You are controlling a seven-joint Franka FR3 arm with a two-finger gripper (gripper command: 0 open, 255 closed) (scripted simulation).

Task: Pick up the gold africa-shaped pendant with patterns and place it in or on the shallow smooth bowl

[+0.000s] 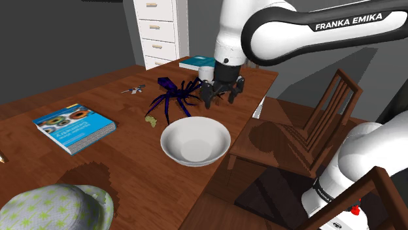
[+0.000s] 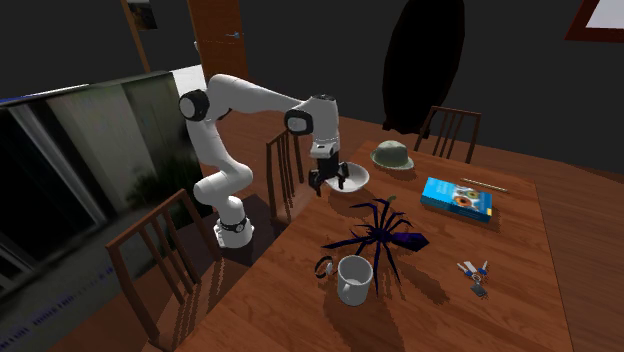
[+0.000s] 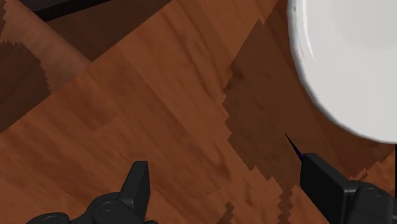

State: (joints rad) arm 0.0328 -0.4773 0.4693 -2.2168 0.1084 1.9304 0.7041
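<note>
Your gripper hangs low over the wooden table, pointing down, just past the far rim of the white bowl in the shoulder view and close to the table's edge on the chair side. The wrist view has the two black fingers standing well apart with only bare wood and shadow between them, so you have nothing clasped. The bowl's rim curves in beside one finger, and a thin dark leg tip of the spider toy pokes in next to that same finger. The pendant reads as a small yellowish-gold speck lying flat on the table, just at the near leg tips of the blue-purple spider. It sits to the shoulder view's left of the bowl, near it but not touching; its pattern is too small to make out. Pendant and gripper are apart, with the spider's body and legs between them. The bowl looks smooth and holds nothing. Also on the table are a blue book left of the pendant, a bunch of keys left of the spider, a pale patterned hat at the near corner, and a white mug at the far end by the spider.
</note>
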